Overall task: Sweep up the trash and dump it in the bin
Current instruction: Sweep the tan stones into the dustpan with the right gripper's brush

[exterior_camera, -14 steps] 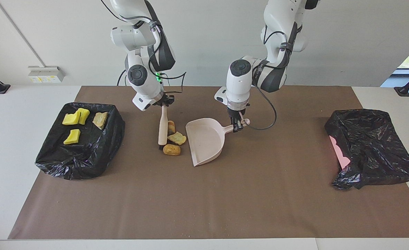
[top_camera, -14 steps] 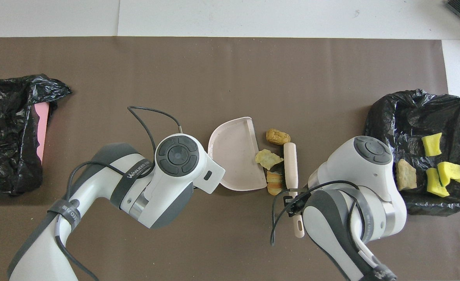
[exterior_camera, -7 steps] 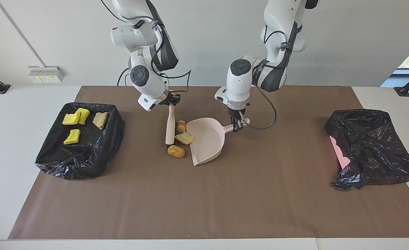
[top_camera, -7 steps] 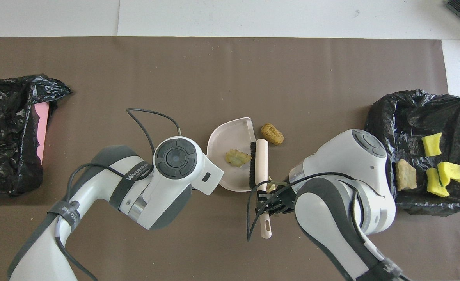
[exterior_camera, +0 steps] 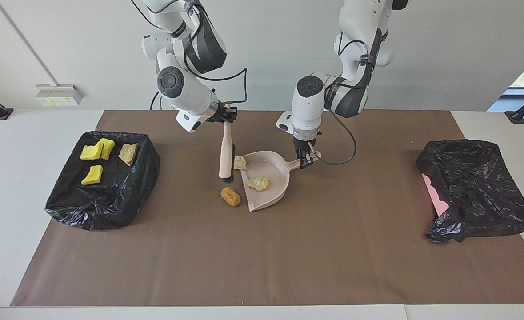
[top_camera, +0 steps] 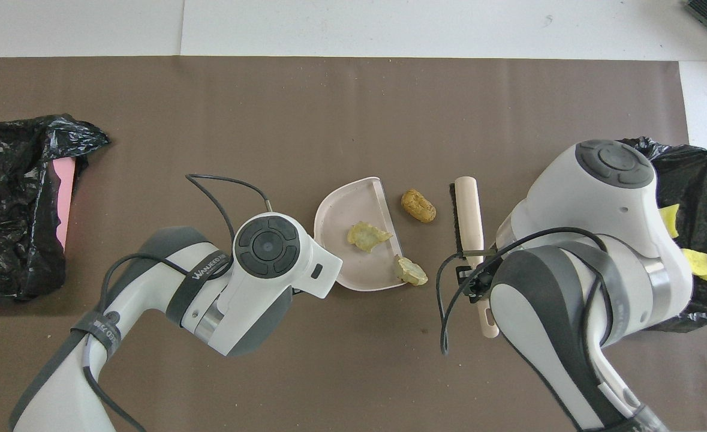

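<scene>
At frame left in the facing view, the black-lined bin (exterior_camera: 106, 186) holds three yellow chunks (exterior_camera: 94, 166) and one tan piece (exterior_camera: 129, 153). At centre, the right claw (exterior_camera: 227, 116) grips the brush (exterior_camera: 226, 153), seemingly lifted. The dustpan (exterior_camera: 266, 180) (two tan pieces (exterior_camera: 257, 182) inside, one brown lump (exterior_camera: 230, 196) outside) is gripped by the left claw (exterior_camera: 306, 161). A crumpled black bag (exterior_camera: 475, 191) lies right.
</scene>
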`<state>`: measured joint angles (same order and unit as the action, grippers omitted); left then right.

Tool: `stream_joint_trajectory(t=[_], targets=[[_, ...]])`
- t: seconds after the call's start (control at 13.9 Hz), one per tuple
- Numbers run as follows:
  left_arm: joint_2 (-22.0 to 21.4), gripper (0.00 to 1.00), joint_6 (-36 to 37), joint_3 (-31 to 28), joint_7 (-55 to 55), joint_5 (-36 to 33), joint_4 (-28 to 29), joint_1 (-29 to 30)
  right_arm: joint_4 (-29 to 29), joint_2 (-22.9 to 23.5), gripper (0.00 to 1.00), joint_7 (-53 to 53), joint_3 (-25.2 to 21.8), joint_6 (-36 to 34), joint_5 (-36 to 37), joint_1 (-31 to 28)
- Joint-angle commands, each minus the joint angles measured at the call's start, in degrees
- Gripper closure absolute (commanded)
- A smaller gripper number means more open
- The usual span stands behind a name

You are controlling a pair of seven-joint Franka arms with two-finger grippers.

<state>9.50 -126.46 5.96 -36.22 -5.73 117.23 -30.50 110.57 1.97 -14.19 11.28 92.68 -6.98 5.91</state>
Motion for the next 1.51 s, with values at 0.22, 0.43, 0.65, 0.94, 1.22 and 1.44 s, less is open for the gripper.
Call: stream_joint_trajectory(t=[0.22,0.43,0.65,0.94,1.22,1.44], targets=[[-1.85,1.0,-0.98,-0.33,2.99,-1.04,2.48,0.18,-0.36,7.0,1.0,5.83,0.58,4.71,10.86,0.67],[-1.85,1.0,-1.07,-0.33,2.99,-0.95,2.56,0.18,2.89,6.56,1.0,10.12,0.67,4.71,4.12,1.03],[-1.94,1.0,-0.98,-0.33,2.91,-0.95,2.82,0.18,7.01,3.84,1.0,11.55,0.76,5.66,-5.9,4.09],[-2.29,1.0,-1.15,-0.33,2.91,-0.95,3.27,0.18,9.23,2.16,1.0,10.59,0.76,8.31,-20.23,7.26],[-2.29,1.0,-1.33,-0.24,2.73,-0.95,3.35,0.18,4.84,1.98,1.0,10.32,0.41,4.47,-21.67,6.39],[-2.12,1.0,-1.33,-0.24,1.94,-0.95,3.09,1.31,-1.57,1.98,1.0,7.79,0.14,-4.58,-20.8,2.97]])
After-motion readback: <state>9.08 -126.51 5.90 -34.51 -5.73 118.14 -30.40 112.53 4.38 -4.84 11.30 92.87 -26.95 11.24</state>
